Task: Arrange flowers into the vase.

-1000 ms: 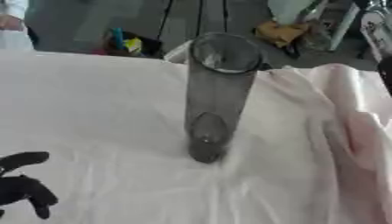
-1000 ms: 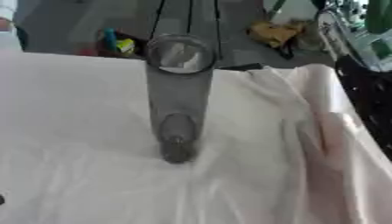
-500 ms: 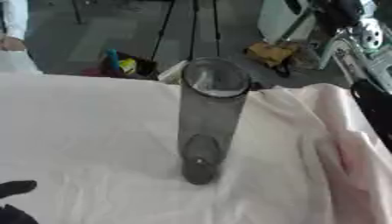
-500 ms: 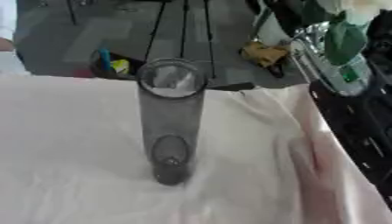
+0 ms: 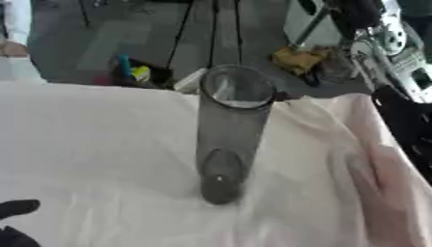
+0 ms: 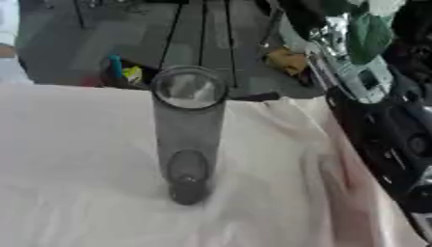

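Since the earlier frames the view has tilted upward, so the left robot hand (image 5: pixel 17 223) shows lower in the left eye view, with only dark fingertips at the table's near left corner; whether its fingers are spread or curled cannot be told. Pale cloth (image 5: pixel 93 144) covers the table (image 5: pixel 50 120), rumpled toward the right edge. At the table's middle the smoky cylindrical vase (image 5: pixel 228 140) stands upright, apart from the hand. The right arm (image 6: pixel 388 144) crosses the right edge; its hand is out of view.
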